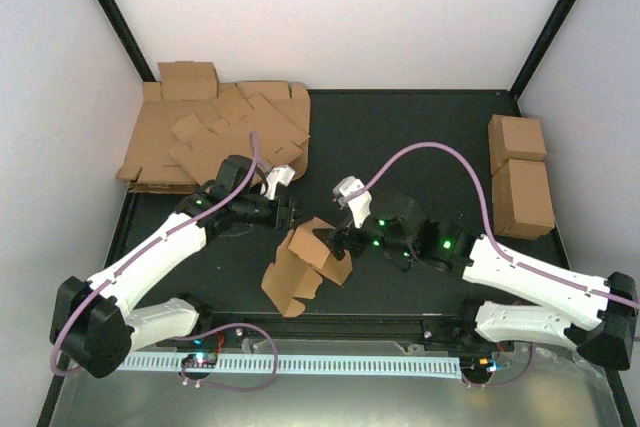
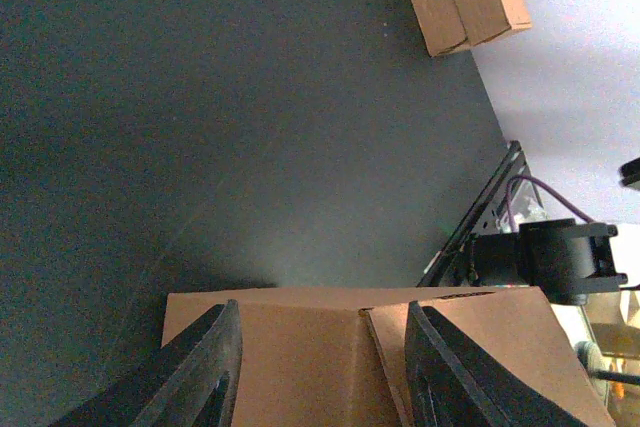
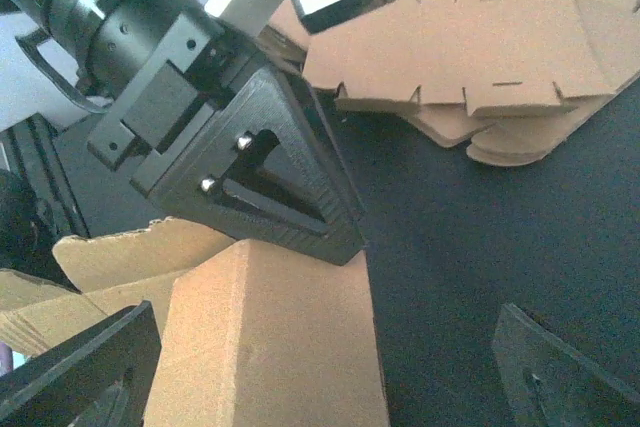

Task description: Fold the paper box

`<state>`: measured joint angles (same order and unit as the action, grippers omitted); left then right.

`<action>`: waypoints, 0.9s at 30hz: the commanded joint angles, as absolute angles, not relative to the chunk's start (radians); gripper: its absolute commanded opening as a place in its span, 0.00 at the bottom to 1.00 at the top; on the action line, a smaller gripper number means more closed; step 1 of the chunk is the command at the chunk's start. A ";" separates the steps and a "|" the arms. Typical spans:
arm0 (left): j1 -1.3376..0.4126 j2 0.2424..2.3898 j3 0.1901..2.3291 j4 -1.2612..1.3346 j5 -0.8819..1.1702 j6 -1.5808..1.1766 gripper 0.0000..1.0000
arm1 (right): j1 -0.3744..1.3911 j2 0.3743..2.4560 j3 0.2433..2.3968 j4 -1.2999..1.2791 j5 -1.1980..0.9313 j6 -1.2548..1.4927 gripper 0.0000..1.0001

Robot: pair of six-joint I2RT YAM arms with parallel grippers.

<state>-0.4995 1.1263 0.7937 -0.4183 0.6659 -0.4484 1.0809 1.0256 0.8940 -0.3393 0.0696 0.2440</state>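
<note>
Clearly you're only partway: the paper box (image 1: 305, 265) sits mid-table, half-raised, its flaps loose and untucked. Your left gripper (image 2: 320, 367) straddles its upper panel, half-spread; whether it pinches, I cannot tell. Your right gripper (image 3: 320, 367) gapes wide around one end.

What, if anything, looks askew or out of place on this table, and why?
The paper box, mid-table, stands askew: half folded, tilted, flaps splayed unevenly. At far left, the heap of flat cardboard sheets lies untidily, overlapping at odd angles. Nothing looks spilled.
</note>
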 commanded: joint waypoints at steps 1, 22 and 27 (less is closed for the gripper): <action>-0.506 1.122 0.800 -0.414 0.657 -0.443 0.47 | 1.077 1.073 0.932 -0.357 0.013 0.233 0.89; -0.517 1.129 0.805 -0.410 0.655 -0.451 0.47 | 1.079 1.163 0.900 -0.467 -0.012 0.111 0.73; -0.526 1.144 0.813 -0.412 0.661 -0.449 0.47 | 1.081 1.163 0.909 -0.486 0.008 0.064 0.72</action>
